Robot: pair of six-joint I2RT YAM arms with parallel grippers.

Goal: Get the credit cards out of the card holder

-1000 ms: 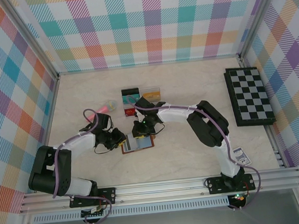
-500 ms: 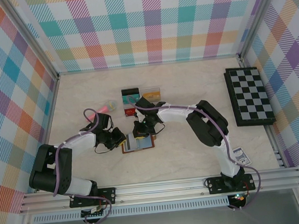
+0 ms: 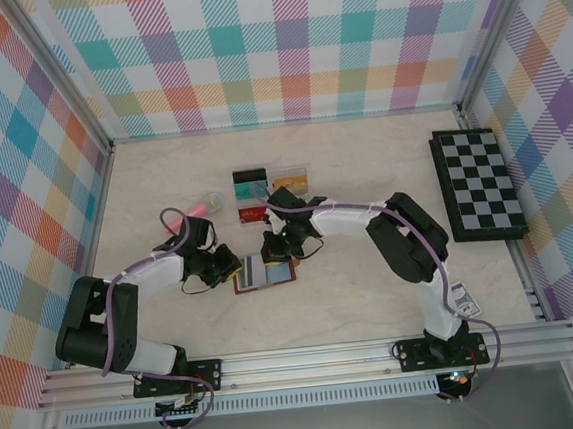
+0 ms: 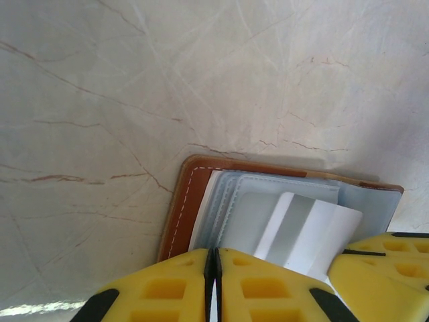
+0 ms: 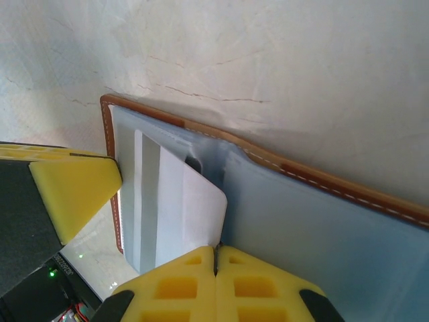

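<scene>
- The card holder (image 3: 265, 275) lay open on the bench (image 3: 374, 297), between the two arms and near the middle of the bench. Its brown cover faced down and its blue-grey pocket pages faced up.
- The left fingers (image 4: 167, 288) were closed at the holder's left edge. The cover and pages ran in under their tips, so they seemed to be pinching that side, most likely to anchor the holder so it would not slide while a card was drawn out.
- The right fingers (image 5: 261, 282) were shut tight on the free corner of a credit card (image 5: 175, 201). The card was white with a grey stripe and stuck partway out of a pocket at an angle, its inner end tucked under the clear page.
- The two sets of fingers sat just beside each other over the left page. A yellow pad of each showed in the other's wrist view, leaving little room to move.
- I judged the step to be mid-extraction. The pull needed to run along the pocket's opening, since a thin card held only by a corner could twist or slip free.
- Farther back on the bench lay small coloured rectangles (image 3: 252, 190) in teal, black, red and orange, probably cards already taken out.
- A chessboard (image 3: 478, 186) sat well apart at the right.
</scene>
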